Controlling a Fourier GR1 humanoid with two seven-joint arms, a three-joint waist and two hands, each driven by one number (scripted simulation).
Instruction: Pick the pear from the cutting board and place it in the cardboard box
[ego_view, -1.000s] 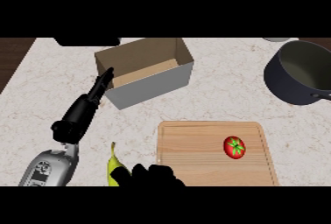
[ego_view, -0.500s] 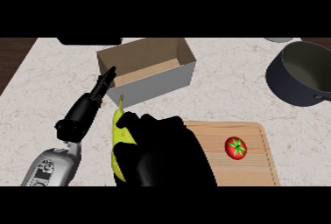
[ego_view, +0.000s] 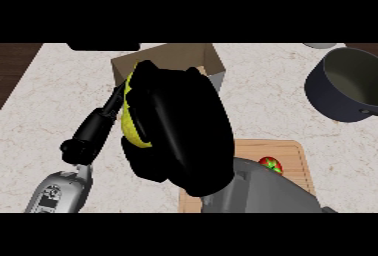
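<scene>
Banana (ego_view: 131, 120), yellow-green, is clasped in the right hand (ego_view: 181, 125). The fingers curl round it, so only its left edge shows, and it is held high above the worktop (ego_view: 266, 100). Below lies the cutting board (ego_view: 291, 150) with a red fruit (ego_view: 270, 164). The left hand (ego_view: 92, 135) lies straight-fingered at the left. Beyond is the cardboard box (ego_view: 170, 55). The banana likely needs to be centred over the opening and lowered past the near wall before the fingers uncurl. A dark pot (ego_view: 347, 85) stands far right.

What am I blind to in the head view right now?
Head view:
Yellow fruit: mostly hidden inside the right hand.
Cardboard box: interior and front wall covered by that hand.
Cutting board: upper-left part behind the right hand, lower middle and right behind the forearm.
Pot: cut off by the right edge.
</scene>
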